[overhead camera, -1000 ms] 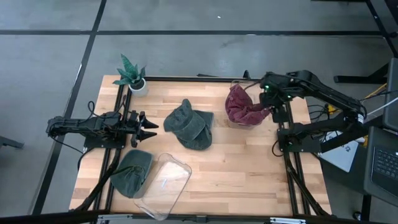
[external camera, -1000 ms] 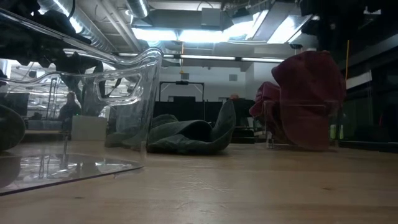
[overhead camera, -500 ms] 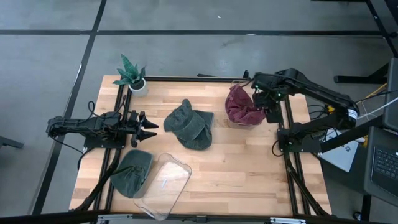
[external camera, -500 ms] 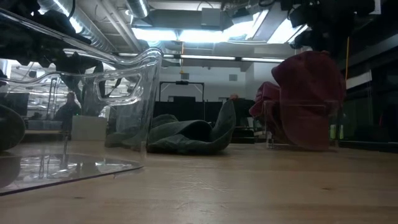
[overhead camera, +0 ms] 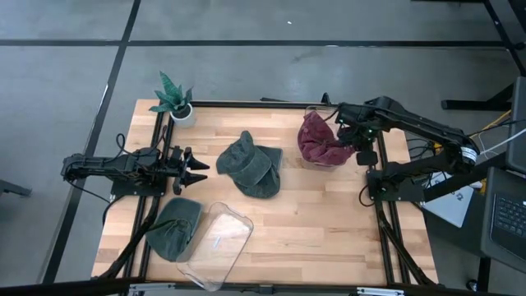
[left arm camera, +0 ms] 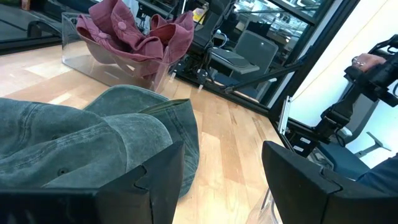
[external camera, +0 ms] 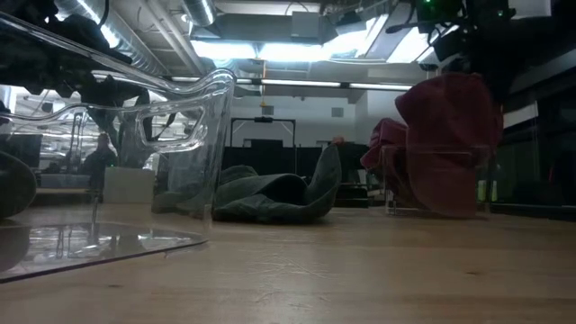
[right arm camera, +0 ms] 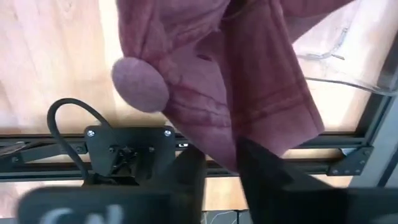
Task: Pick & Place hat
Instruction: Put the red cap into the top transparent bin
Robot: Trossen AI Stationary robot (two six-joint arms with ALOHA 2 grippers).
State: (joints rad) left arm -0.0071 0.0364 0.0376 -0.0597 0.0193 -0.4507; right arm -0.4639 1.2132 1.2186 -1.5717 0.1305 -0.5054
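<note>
Your left gripper (overhead camera: 200, 170) waits at the wooden table's (overhead camera: 329, 222) left edge, fingers spread, holding nothing. A tipped clear bin (overhead camera: 215, 242) and a green hat (overhead camera: 174, 228) crowd the front-left corner; another green hat (overhead camera: 251, 164) lies mid-table. Bare wood stays open front-right. At the far right, your right gripper (overhead camera: 355, 141) pinches the maroon hat (overhead camera: 319, 141) in its clear box (external camera: 438, 180).

On the table (overhead camera: 329, 222), a hat (overhead camera: 251, 164) is lying at the centre, with another hat (overhead camera: 319, 140) sitting in a bin (overhead camera: 311, 111) at two o'clock, a plant (overhead camera: 174, 99) at ten, and a third hat (overhead camera: 174, 228) beside an overturned bin (overhead camera: 218, 244) at seven.
</note>
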